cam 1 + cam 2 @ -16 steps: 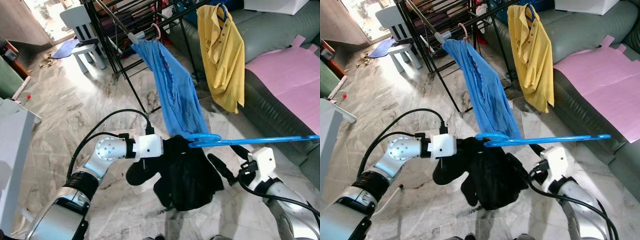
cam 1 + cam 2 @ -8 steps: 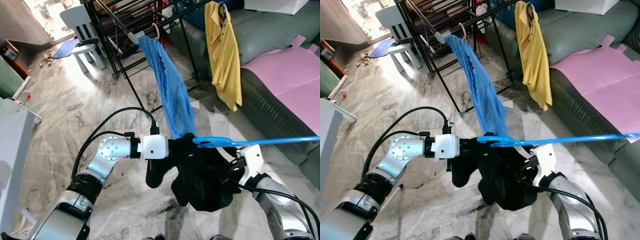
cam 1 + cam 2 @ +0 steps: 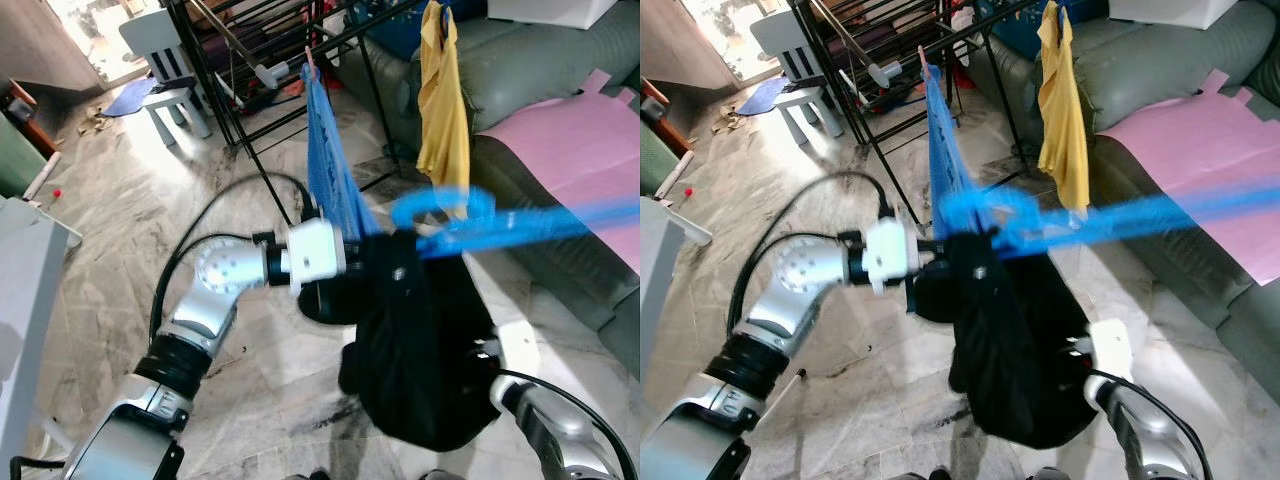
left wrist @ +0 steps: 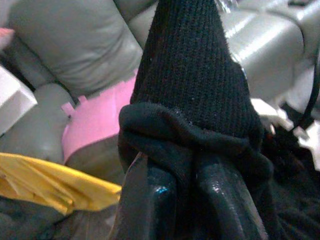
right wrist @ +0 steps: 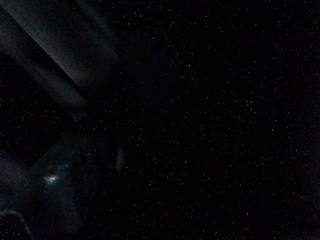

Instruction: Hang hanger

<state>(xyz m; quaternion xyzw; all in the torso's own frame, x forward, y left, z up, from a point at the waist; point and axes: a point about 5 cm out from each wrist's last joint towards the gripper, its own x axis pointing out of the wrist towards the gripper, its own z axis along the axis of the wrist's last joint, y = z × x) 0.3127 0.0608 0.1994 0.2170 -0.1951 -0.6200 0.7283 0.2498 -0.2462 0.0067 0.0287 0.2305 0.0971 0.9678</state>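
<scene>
A black garment (image 3: pixel 420 350) hangs on a blue hanger (image 3: pixel 445 215), which is blurred and reaches out to the right over the sofa. My left gripper (image 4: pixel 186 155) is shut on a fold of the black cloth just below the hanger's hook; its black fingers (image 4: pixel 150 192) pinch the fabric. My left arm (image 3: pixel 310 255) holds the load at mid-height in front of the black drying rack (image 3: pixel 235 95). My right arm's wrist (image 3: pixel 520 360) sits low at the right, its gripper covered by the garment, and the right wrist view is almost black.
A blue shirt (image 3: pixel 325 165) and a yellow shirt (image 3: pixel 440 100) hang on the rack, both edge-on. A grey sofa (image 3: pixel 560 70) with a pink sheet (image 3: pixel 575 130) is at right. A white child's chair (image 3: pixel 165 60) stands far left on the marble floor (image 3: pixel 120 220).
My left arm has lifted the hanger and black garment higher and toward the rack; the hanger now blurs. My right arm dropped behind the garment. The hung shirts have turned edge-on.
</scene>
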